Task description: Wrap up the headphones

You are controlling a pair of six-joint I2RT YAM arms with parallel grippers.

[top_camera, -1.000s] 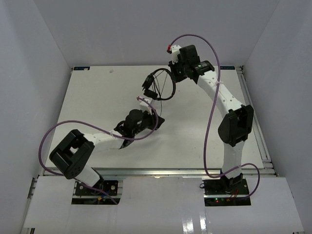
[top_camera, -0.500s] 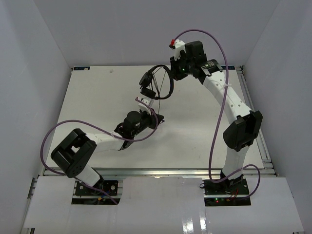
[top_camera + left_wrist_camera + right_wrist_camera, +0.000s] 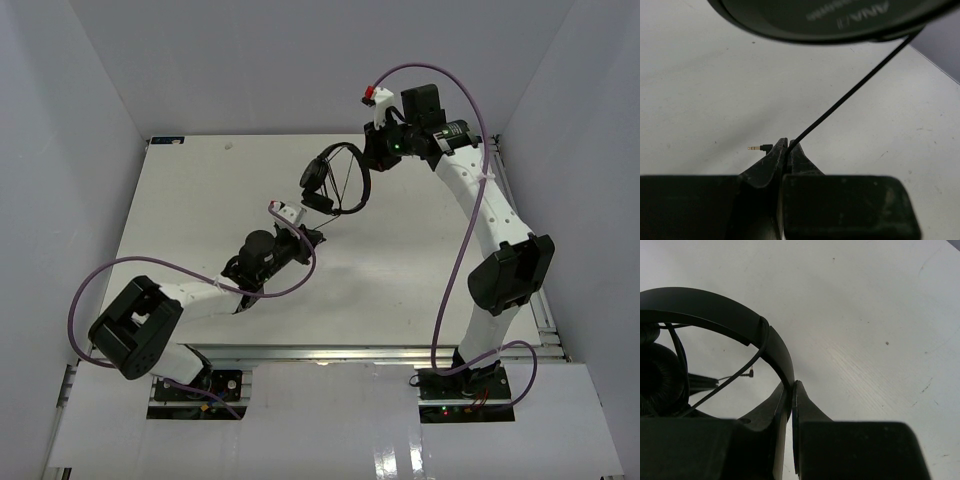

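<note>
Over the far middle of the white bench (image 3: 200, 200), I hold the small black on-ear headphones (image 3: 335, 180) between my two arms. My right jaws are pressed together on the thin curved headband (image 3: 715, 310), pinching it where the band runs down to their tips. The hoop arches away to the left in that wrist view, with one round padded earpad (image 3: 655, 375) under it at the left edge.

My left jaws, lower and nearer my bases, are closed on the long thin black cord (image 3: 850, 95). It runs straight and taut from their tips, up and to the right, to a black earcup (image 3: 830, 20) that fills the top of the left wrist view and has pale lettering on its face. Just left of those tips the small gold-tipped plug (image 3: 756, 147) points sideways.

From above, the headphones sit close against my right jaws and a little apart from my left jaws. The cord also crosses inside the hoop. A thick purple cable (image 3: 450, 290) loops along my right arm.
</note>
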